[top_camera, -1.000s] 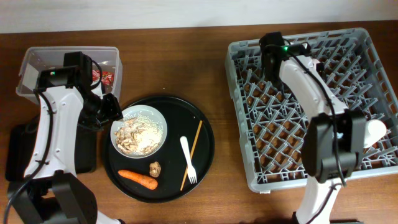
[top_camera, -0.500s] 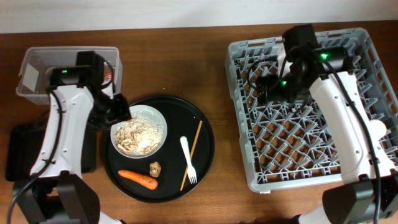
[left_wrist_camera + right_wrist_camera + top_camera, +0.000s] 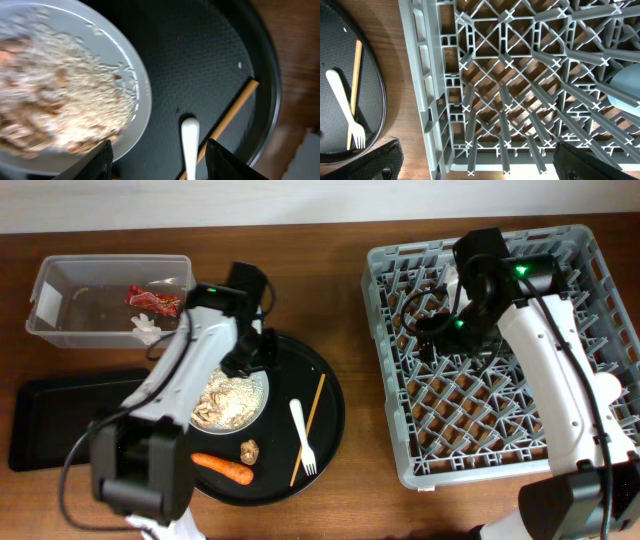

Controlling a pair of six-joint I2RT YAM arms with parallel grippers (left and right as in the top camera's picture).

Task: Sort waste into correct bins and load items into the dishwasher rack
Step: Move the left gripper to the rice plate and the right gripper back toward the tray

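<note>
Overhead cam sat fixed above the table [image 3: 350, 250] and faced straight down. It was far enough off to take in the round black tray [image 3: 330, 425] and the whole dishwasher rack [image 3: 440, 430]. Left wrist cam hung very close over that tray, faced down — only part of the white plate [image 3: 140, 102] with its food, the fork [image 3: 190, 145] handle tip and the stick [image 3: 235, 107] fit, with the left gripper [image 3: 159, 152] fingers at the bottom edge. Right wrist cam sat higher over the rack's left side, faced down, right gripper [image 3: 480, 165] fingers in the bottom corners. All three views shared fork and stick; overhead and right wrist shared the rack.
</note>
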